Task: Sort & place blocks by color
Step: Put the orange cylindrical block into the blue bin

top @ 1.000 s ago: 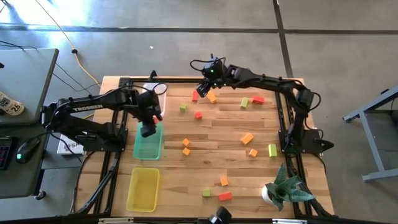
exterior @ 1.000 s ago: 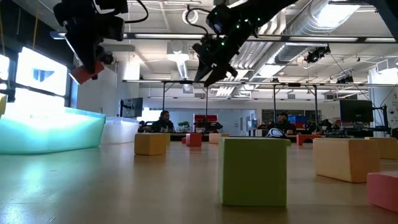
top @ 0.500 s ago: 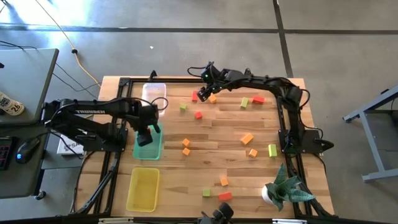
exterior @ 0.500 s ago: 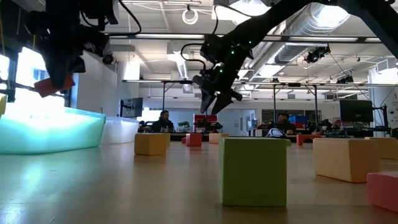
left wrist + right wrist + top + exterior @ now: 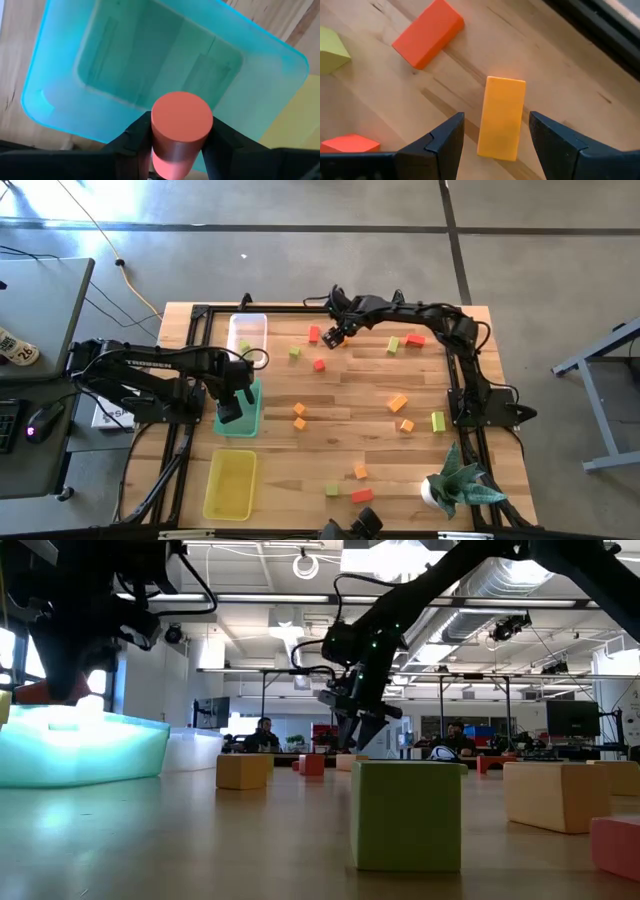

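Three trays: clear tray [image 5: 247, 333], green tray [image 5: 65, 107], yellow tray [image 5: 230, 483].
My left gripper [image 5: 176, 145] clenched one red cylinder [image 5: 181, 125] above green; right gripper [image 5: 496, 135] straddled an orange bar [image 5: 501, 117], unclosed.

From overhead I can't see the red piece the left gripper [image 5: 231, 409] carries; the wrist housing covers it above the green tray [image 5: 247, 423]. In the left wrist view that red piece [image 5: 181, 131] is cut off at six o'clock between the fingers. In the low view, the red block [image 5: 616, 843] at four o'clock runs off the frame. The people [image 5: 264, 733] behind the worktop are too small to make out.
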Robot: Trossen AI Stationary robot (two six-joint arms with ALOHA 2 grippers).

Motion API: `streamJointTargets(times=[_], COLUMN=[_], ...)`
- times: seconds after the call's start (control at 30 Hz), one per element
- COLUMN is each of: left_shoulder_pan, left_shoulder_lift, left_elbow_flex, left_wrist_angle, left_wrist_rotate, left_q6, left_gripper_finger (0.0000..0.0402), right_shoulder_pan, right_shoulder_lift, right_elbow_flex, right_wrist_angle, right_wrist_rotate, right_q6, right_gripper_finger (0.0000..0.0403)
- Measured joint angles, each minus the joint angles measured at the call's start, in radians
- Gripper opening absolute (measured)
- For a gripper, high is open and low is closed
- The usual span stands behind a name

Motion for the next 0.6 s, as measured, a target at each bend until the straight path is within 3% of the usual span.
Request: streamJointTargets(times=[0.3,0.6], left_shoulder_pan=[0.0,0.0], left_shoulder_lift=[0.0,0.0], left_elbow_flex=[0.0,0.0], left_wrist_angle=[0.001,0.027], left_wrist_rotate=[0.0,0.0], left_q6=[0.004,0.049], left_gripper_finger=[0.0116,0.0153], right_shoulder_pan=[0.0,-0.002], right_shoulder_lift=[0.031,0.043], right_elbow_flex=[0.0,0.0], right_wrist_angle=[-0.04,-0.046], right_wrist_rotate=[-0.001,-0.032], right_q6=[0.003,0.017], right_gripper_finger=[0.0209,0.0208])
